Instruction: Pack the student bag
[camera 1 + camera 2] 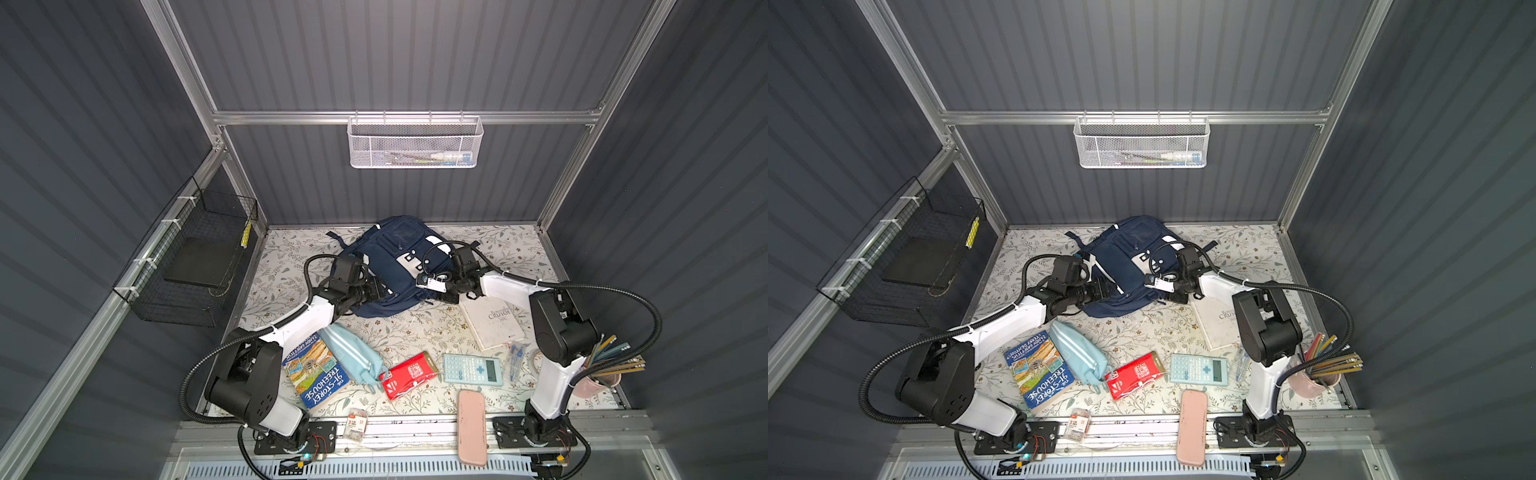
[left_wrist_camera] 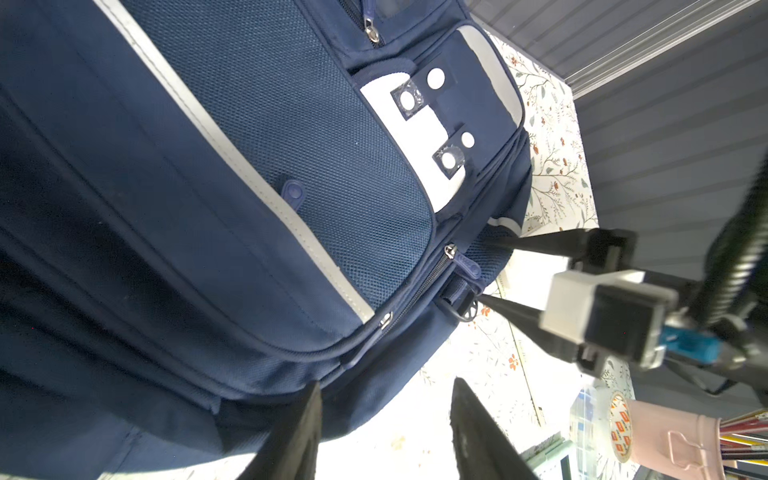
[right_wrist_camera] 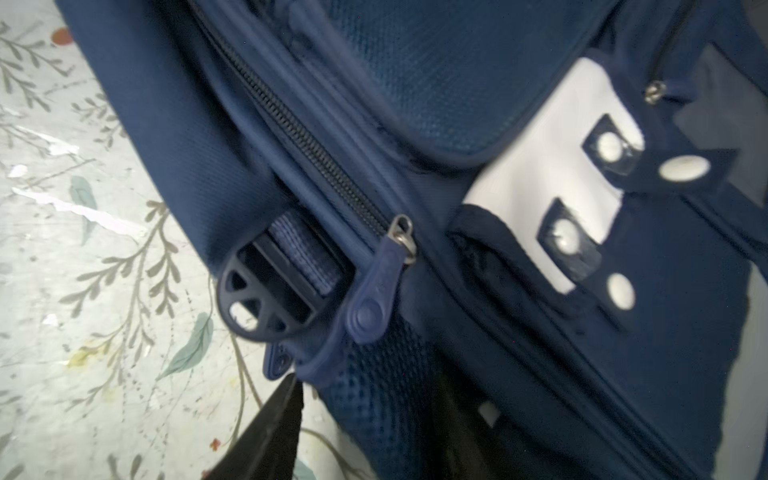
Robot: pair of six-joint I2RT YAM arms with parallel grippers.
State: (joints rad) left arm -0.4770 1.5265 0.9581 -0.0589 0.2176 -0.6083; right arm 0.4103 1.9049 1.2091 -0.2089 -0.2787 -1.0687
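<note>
My left gripper (image 1: pixel 379 289) is parked at the left edge of the student bag (image 1: pixel 388 253). Jaws are apart with nothing in them, and one finger (image 2: pixel 299 428) just laps over the navy fabric. The bag itself lies flat on the floral table (image 1: pixel 286 253), pockets up, right between my two grippers. My right gripper (image 2: pixel 492 270) is at the bag's right edge with its jaws spread too. The tips sit either side of the black strap buckle (image 3: pixel 257 291) and blue zip pull (image 3: pixel 376 291), pinching neither. A book (image 1: pixel 316 370) and calculator (image 1: pixel 471 368) lie on the near side of the bag.
</note>
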